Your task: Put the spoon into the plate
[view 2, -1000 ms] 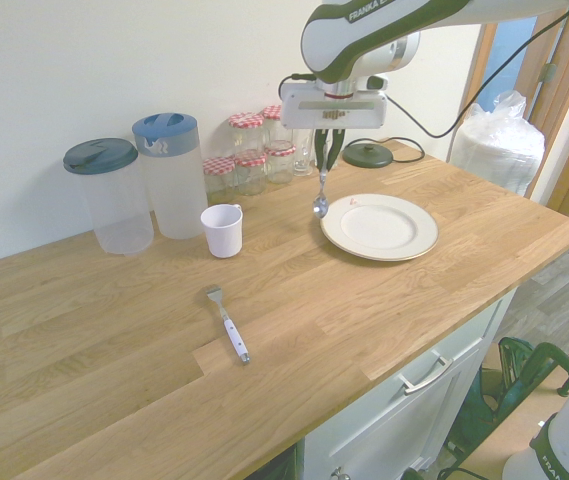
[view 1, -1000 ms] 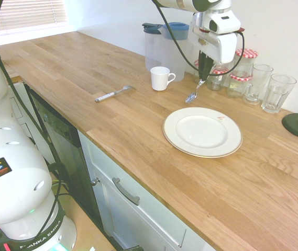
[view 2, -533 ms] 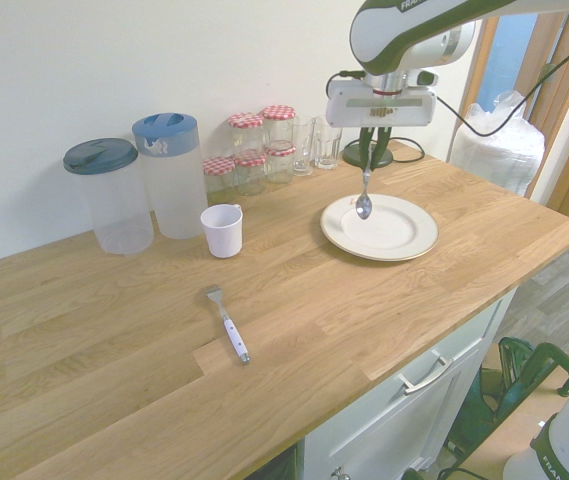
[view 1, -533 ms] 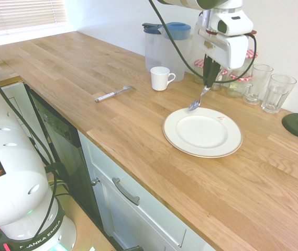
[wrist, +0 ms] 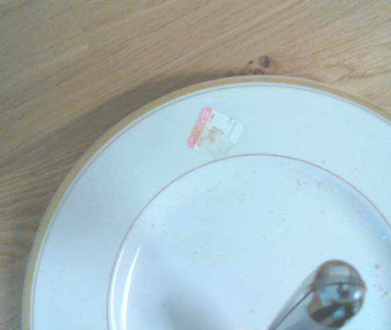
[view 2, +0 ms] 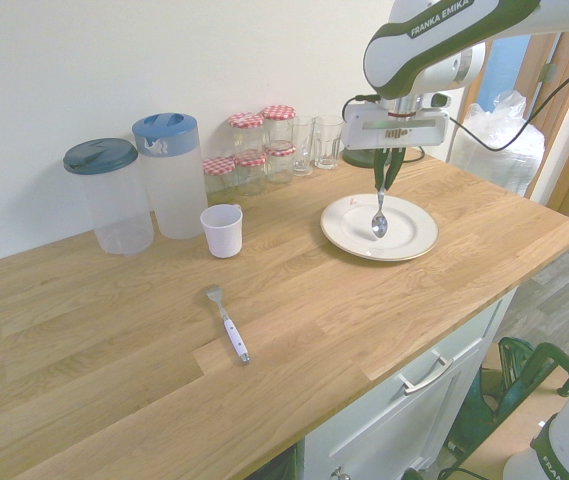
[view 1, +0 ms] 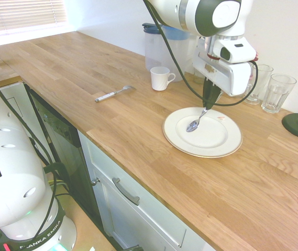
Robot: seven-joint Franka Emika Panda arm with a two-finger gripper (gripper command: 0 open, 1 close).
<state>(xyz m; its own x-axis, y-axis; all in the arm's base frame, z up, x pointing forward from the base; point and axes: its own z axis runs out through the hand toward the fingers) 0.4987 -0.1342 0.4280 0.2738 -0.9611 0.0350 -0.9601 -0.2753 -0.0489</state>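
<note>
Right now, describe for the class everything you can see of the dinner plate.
The plate is large, round and white, glossy like glazed ceramic. A gold-brown band edges its broad rim, and a thin line circles the centre. A red-and-white sticker sits on the rim; small specks dot the middle. It lies flat on the wooden counter. The spoon is over it, and whether they touch is unclear.

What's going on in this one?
The robot arm's gripper is closed on the handle of a small metal spoon, holding it bowl-down over the white plate. The spoon has not been let go; whether its bowl touches the plate, I can't tell. A white mug and a fork with a white handle lie elsewhere on the wooden counter.
</note>
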